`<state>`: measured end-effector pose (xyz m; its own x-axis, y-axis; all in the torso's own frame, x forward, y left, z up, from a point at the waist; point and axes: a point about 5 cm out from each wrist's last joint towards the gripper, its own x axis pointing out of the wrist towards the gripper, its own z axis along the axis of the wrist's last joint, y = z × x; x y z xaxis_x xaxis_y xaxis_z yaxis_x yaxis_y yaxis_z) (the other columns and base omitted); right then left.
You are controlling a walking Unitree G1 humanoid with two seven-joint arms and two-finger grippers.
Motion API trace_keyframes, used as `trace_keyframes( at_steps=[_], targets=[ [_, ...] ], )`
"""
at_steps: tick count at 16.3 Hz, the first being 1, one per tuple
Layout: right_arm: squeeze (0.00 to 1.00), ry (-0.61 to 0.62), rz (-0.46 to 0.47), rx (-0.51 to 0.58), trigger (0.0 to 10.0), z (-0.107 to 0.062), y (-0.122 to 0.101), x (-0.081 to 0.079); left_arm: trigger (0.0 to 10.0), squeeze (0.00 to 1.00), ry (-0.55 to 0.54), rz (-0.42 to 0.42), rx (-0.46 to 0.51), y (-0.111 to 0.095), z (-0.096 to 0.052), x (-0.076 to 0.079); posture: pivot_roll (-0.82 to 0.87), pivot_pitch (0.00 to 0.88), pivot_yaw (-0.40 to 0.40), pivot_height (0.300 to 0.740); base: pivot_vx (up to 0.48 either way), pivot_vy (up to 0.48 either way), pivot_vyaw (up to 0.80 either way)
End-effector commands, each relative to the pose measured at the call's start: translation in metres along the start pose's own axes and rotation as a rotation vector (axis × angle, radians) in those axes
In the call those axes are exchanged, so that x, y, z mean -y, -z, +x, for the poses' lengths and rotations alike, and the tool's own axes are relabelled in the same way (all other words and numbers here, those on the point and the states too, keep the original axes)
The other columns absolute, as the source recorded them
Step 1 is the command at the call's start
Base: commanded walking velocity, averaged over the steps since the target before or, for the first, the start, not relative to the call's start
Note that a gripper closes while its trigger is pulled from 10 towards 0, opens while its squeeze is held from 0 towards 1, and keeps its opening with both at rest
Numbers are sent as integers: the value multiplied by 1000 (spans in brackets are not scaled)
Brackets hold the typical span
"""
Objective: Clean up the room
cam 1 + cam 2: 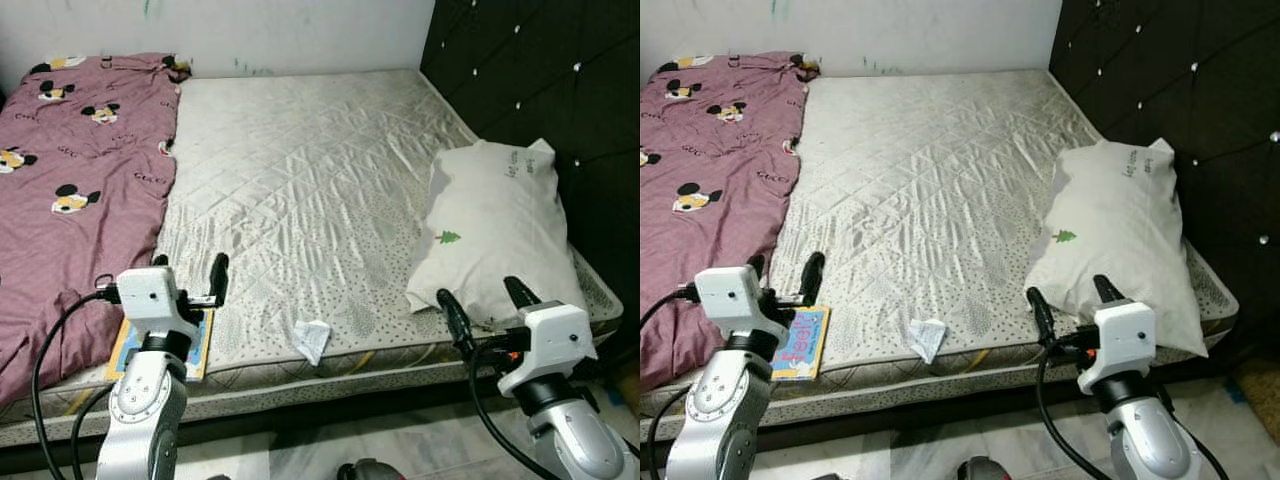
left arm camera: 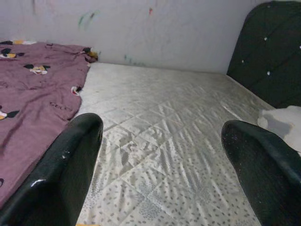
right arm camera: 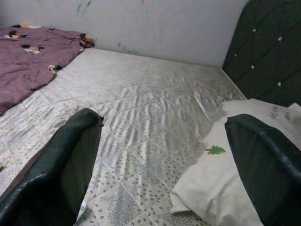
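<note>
A white quilted mattress point(image 1: 300, 160) lies before me. A purple blanket point(image 1: 80, 180) with cartoon mouse prints covers its left part. A white pillow point(image 1: 495, 230) with a small green tree print rests at the right edge. A crumpled white tissue point(image 1: 313, 338) sits near the front edge. A colourful children's book point(image 1: 800, 345) lies at the front left, partly under my left arm. My left gripper point(image 1: 190, 272) hovers open above the book's corner, holding nothing. My right gripper point(image 1: 487, 303) is open just in front of the pillow's near end, also holding nothing.
A black tufted headboard point(image 1: 560, 80) rises along the right side, and a marked white wall point(image 1: 300, 30) stands behind the bed. Pale floor point(image 1: 400, 440) runs below the bed's front edge, with a dark rounded object point(image 1: 360, 470) at the bottom.
</note>
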<state>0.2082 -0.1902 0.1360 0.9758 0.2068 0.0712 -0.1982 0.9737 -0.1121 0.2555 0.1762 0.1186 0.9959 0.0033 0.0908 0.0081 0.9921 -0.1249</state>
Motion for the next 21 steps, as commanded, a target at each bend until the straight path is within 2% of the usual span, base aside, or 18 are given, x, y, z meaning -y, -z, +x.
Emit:
trace_keyframes(
  at_steps=[1, 5, 9, 12, 14, 15, 16, 17, 19, 21],
  targets=[
    [0, -21, 6, 14, 10000, 6, -3, -1, 10000, 0, 3, 3, 7, -1, 3, 0, -137, 46, -9, 706, 0, 0, 0],
    [0, -29, 4, 39, 10000, 17, -4, -4, 10000, 0, 26, 2, 26, -1, 13, 4, -148, 0, 4, 706, 0, 0, 0],
    [0, -35, 25, 75, 10000, 29, -6, -5, 10000, 0, 50, 12, 56, -6, 25, 10, -147, 0, 21, 706, 0, 0, 0],
    [0, -68, 24, 32, 10000, 30, 10, -14, 10000, 0, 66, 25, 41, -1, 13, 11, -103, 0, 20, 706, 0, 0, 0],
    [0, -68, 44, 21, 10000, 31, 11, -14, 10000, 0, 49, 27, 32, -1, 8, 9, -91, 0, 14, 706, 0, 0, 0],
    [0, -80, 48, 7, 10000, 32, 17, -16, 10000, 0, 43, 27, 22, 4, 5, 8, -78, 0, -6, 706, 0, 0, 0],
    [0, -104, 43, -7, 10000, 37, 20, -21, 10000, 0, 22, 30, 23, 7, 2, 4, -72, 0, -68, 706, 0, 0, 0],
    [0, -118, 73, 6, 10000, 43, 14, -26, 10000, 0, -18, 27, 36, 4, 0, 2, -59, 0, -80, 706, 0, 0, 0],
    [0, -159, 67, 21, 10000, 48, 12, -32, 10000, 0, -56, 1, 31, 4, -5, 6, -46, 21, -74, 706, 0, 0, 331],
    [0, -113, 104, 8, 10000, 47, 14, -31, 10000, 0, -17, 0, 6, 8, -13, 11, -39, 28, -69, 706, 0, 0, 706]
  ],
)
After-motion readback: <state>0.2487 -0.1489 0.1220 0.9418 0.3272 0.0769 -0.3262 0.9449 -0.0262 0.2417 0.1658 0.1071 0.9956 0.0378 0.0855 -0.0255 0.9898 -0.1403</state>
